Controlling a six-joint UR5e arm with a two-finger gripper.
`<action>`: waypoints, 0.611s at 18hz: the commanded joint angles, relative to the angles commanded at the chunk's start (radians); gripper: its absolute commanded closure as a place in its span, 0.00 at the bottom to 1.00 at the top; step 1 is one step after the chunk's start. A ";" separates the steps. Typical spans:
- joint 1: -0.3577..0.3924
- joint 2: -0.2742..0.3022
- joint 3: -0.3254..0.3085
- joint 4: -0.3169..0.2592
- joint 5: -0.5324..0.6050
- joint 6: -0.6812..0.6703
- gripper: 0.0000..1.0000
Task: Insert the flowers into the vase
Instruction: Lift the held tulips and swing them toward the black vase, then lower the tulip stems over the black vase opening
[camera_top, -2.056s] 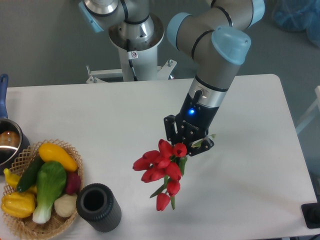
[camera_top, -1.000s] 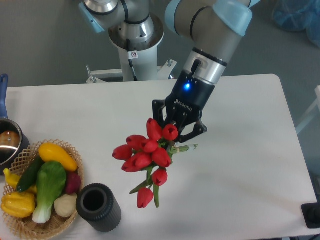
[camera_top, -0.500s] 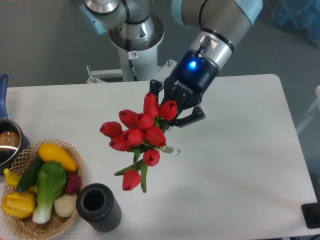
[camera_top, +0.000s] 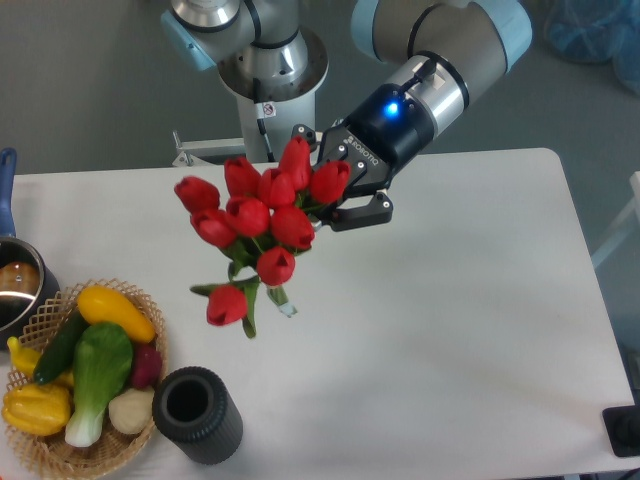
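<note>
While airborne, flowers (camera_top: 255, 218); vase (camera_top: 197, 414) seemingly empty

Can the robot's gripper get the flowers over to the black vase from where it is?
Probably yes. The gripper holds the flowers in the air, and the vase stands upright with its mouth open. Nothing sits between them; the basket is off to the side.

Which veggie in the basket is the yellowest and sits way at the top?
The long yellow squash lying across the top of the wicker basket. Another yellow one, a pepper, sits lower at the basket's left edge, and the rest are yellow, green, white or dark red.
</note>
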 joint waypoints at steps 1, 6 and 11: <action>-0.005 -0.003 0.000 0.000 -0.020 0.009 0.92; -0.034 -0.052 0.014 0.000 -0.057 0.141 0.92; -0.072 -0.098 0.054 0.006 -0.071 0.173 0.92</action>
